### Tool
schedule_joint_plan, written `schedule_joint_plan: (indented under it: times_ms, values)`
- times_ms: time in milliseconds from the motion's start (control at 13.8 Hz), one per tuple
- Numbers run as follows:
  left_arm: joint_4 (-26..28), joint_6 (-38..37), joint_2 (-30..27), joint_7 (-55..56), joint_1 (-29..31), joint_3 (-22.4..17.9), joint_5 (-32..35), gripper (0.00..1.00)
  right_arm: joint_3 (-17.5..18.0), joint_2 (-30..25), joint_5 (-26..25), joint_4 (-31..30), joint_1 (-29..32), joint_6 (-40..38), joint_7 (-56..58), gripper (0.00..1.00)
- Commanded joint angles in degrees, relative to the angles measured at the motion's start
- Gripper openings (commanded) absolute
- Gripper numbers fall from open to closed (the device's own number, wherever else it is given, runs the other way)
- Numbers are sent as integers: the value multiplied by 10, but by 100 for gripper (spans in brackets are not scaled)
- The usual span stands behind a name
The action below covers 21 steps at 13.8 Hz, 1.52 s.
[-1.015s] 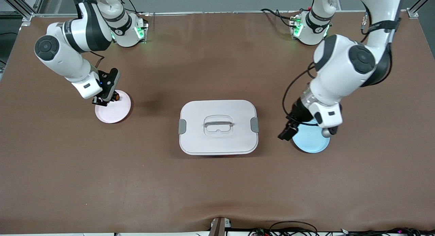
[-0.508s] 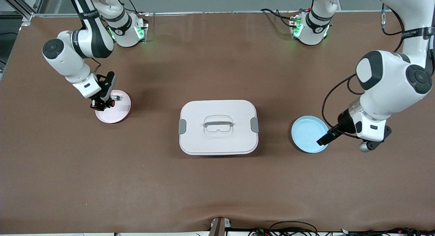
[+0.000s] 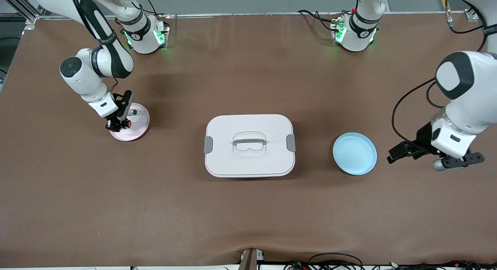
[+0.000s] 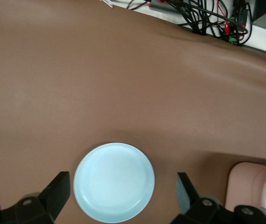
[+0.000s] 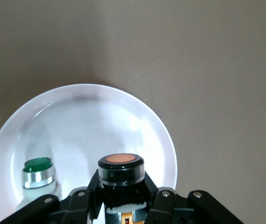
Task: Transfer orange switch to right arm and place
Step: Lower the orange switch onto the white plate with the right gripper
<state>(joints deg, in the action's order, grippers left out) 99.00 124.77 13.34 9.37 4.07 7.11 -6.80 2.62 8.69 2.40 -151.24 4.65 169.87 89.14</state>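
- The left gripper (image 3: 397,154) has been drawn off the blue plate (image 3: 355,153) toward the table's end; its fingers are spread, nothing held.
- The orange switch (image 3: 127,124) is clamped between the right gripper's (image 3: 117,125) fingers over the pink plate (image 3: 136,129).

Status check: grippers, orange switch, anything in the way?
Right gripper shut on orange switch, over pink plate. Left gripper open, beside blue plate. Green switch on pink plate. Nothing obstructing.

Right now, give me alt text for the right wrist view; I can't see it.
The right gripper is shut on the orange switch, cap up, over a pale pink plate. A green-capped switch lies on that plate beside it, on brown table.
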Motion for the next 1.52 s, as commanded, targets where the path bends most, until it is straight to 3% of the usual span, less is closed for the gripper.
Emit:
schedule_joint_plan:
  times_ms: [0, 363, 798, 870, 943, 1233, 1450]
  values:
    - [-41, -57, -9, -8, 10, 4, 42, 100, 10, 13, -6, -9, 12, 33, 9, 0]
    - [-46, -110, -43, -25, 11, 4, 43, 100, 10, 52, -6, -9, 12, 81, 8, 0]
    - [-46, -139, -80, -26, 27, 10, 42, 100, 12, 62, -5, -8, 10, 85, 0, 0]
    - [-46, -139, -86, -26, 28, 11, 42, 100, 12, 63, -4, -7, 10, 85, -5, 8]
    - [-46, -141, -91, -28, 28, 10, 41, 100, 12, 63, -4, -6, 11, 85, -6, 99]
    - [-47, -177, -102, -30, 9, 0, 42, 100, 12, 60, -4, -4, 11, 82, -7, 100]
    - [-53, -181, -113, -28, -58, -72, 42, 100, 13, 55, -4, -1, 12, 78, -8, 100]
